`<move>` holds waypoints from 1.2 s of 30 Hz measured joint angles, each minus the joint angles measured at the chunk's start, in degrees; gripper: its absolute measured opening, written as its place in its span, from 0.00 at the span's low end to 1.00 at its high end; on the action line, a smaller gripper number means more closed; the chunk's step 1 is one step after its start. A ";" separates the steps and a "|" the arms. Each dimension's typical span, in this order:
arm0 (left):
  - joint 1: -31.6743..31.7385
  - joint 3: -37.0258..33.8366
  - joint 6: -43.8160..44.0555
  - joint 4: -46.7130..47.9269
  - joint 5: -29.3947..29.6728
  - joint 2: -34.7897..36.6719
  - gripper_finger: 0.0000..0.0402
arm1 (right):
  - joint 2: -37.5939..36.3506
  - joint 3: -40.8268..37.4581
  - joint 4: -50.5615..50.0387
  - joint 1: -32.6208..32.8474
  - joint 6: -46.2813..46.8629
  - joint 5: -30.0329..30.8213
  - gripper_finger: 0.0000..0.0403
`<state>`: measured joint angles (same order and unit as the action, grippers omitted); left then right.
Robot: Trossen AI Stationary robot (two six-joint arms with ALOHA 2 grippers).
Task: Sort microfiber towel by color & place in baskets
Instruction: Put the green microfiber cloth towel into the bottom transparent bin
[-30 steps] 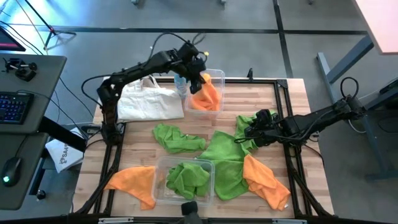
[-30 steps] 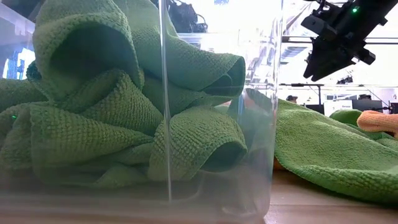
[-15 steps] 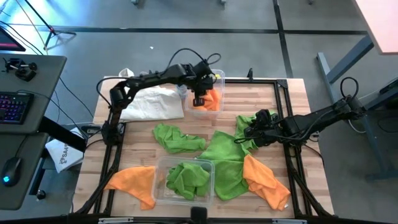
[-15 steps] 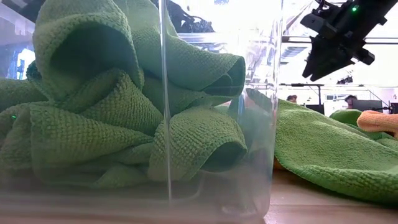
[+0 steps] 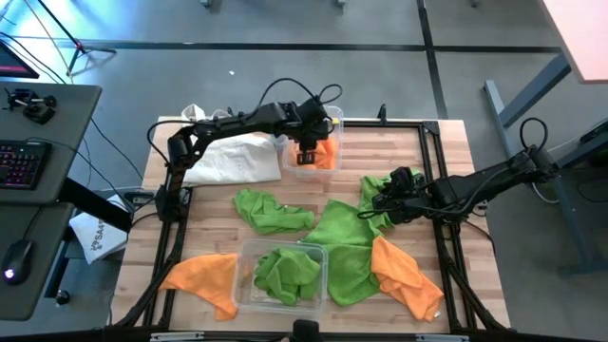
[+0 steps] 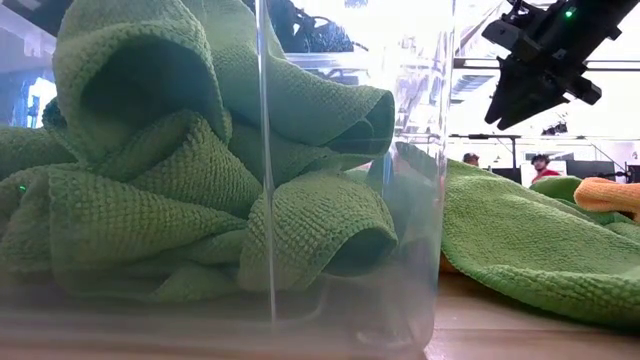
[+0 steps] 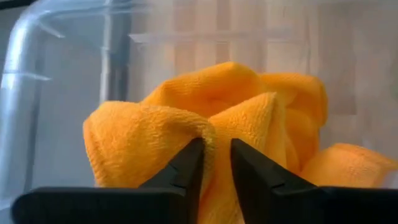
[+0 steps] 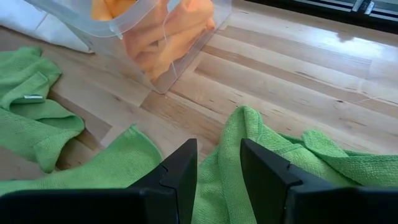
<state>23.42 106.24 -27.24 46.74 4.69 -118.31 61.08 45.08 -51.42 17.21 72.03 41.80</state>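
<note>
From where I'm standing the left gripper (image 5: 308,150) is down inside the far basket (image 5: 332,118), fingers slightly parted around a fold of orange towel (image 7: 205,140), while the right gripper (image 8: 214,165), open, hovers directly over the green towel (image 8: 292,158).

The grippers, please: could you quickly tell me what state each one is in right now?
Left gripper: open, in the far basket over the orange towel.
Right gripper: open, empty, above a green towel.

No legible text anywhere. Saw dark lettering on white package (image 5: 91,237) lying on floor just beside table (image 5: 446,142), too small to make out.
</note>
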 joint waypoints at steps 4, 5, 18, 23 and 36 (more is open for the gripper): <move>-0.75 0.00 0.06 -0.40 3.58 3.01 0.24 | -0.02 0.00 0.13 0.00 0.00 -0.06 0.29; -0.85 0.00 0.04 -0.35 3.78 3.96 0.24 | 0.00 0.00 0.13 0.00 0.00 -0.12 0.29; -3.10 -0.70 14.04 3.03 0.75 20.52 0.25 | -0.02 0.00 0.31 0.00 -0.44 -1.05 0.29; -4.41 -12.16 21.18 1.35 -3.55 29.52 0.25 | -0.01 0.00 0.90 0.00 0.02 -1.64 0.29; -15.69 -42.95 44.57 -11.21 7.09 55.02 0.25 | 0.16 0.00 11.42 0.02 -17.74 -14.50 0.37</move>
<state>7.73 63.29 17.32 35.53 11.78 -63.29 61.24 45.08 -40.00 17.23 54.29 27.30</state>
